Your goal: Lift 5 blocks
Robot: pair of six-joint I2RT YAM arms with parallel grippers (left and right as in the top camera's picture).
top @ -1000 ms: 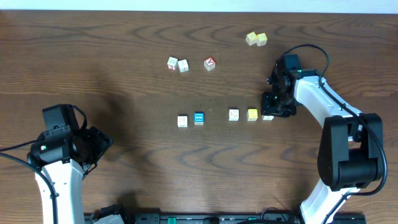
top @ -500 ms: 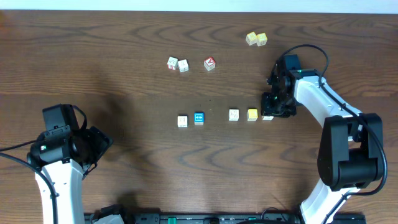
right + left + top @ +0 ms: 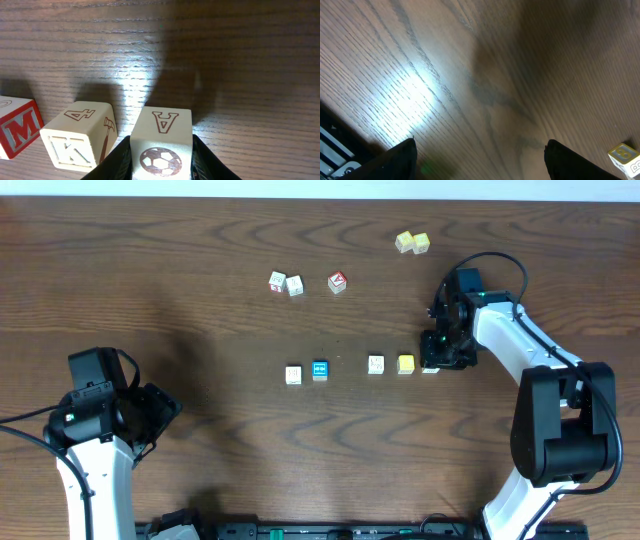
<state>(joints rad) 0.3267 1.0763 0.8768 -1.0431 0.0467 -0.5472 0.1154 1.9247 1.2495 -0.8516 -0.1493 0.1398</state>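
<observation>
Five blocks lie in a row mid-table: a cream block (image 3: 293,375), a blue block (image 3: 320,369), a cream block (image 3: 375,365), a yellow block (image 3: 406,364) and an end block (image 3: 430,368) half hidden under my right gripper (image 3: 431,363). In the right wrist view my right gripper (image 3: 161,152) is shut on that end block (image 3: 161,135), a cream cube with an "A" and a football, at table level. Beside it stand a cream "K" block (image 3: 80,142) and a red "M" block (image 3: 17,132). My left gripper (image 3: 168,408) (image 3: 480,165) is open over bare wood at the front left.
At the back stand a pale yellow-green pair of cubes (image 3: 411,243), a red-topped cube (image 3: 337,282) and two white cubes (image 3: 285,283). A small cube (image 3: 625,156) shows at the left wrist view's lower right corner. The right arm (image 3: 520,340) arches over the table's right side.
</observation>
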